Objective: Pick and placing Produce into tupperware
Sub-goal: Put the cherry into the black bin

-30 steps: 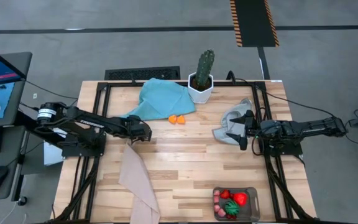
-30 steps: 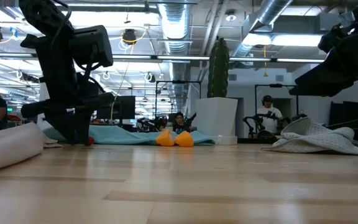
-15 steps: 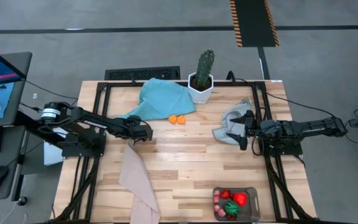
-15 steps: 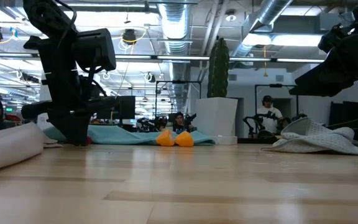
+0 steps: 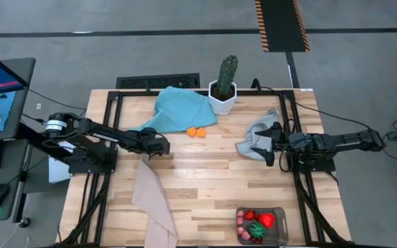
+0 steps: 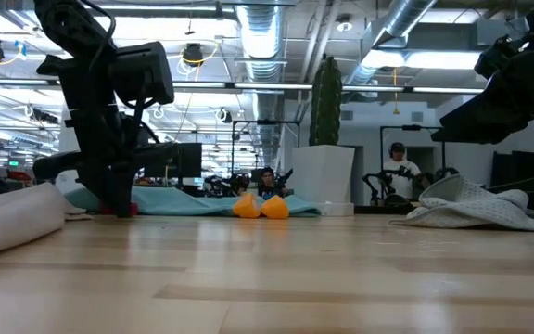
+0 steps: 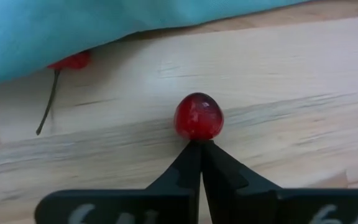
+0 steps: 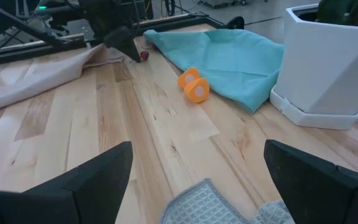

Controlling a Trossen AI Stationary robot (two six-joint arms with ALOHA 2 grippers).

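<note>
The left jaws (image 7: 201, 149) are closed; the red cherry (image 7: 197, 116) lies touching their tips at twelve o'clock.

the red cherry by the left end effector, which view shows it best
The left wrist view: the red cherry fills mid-frame, just ahead of the shut left end effector. The right wrist view shows a distant red dot; the low view shows a bit of red, and the high view hides it.
</note>
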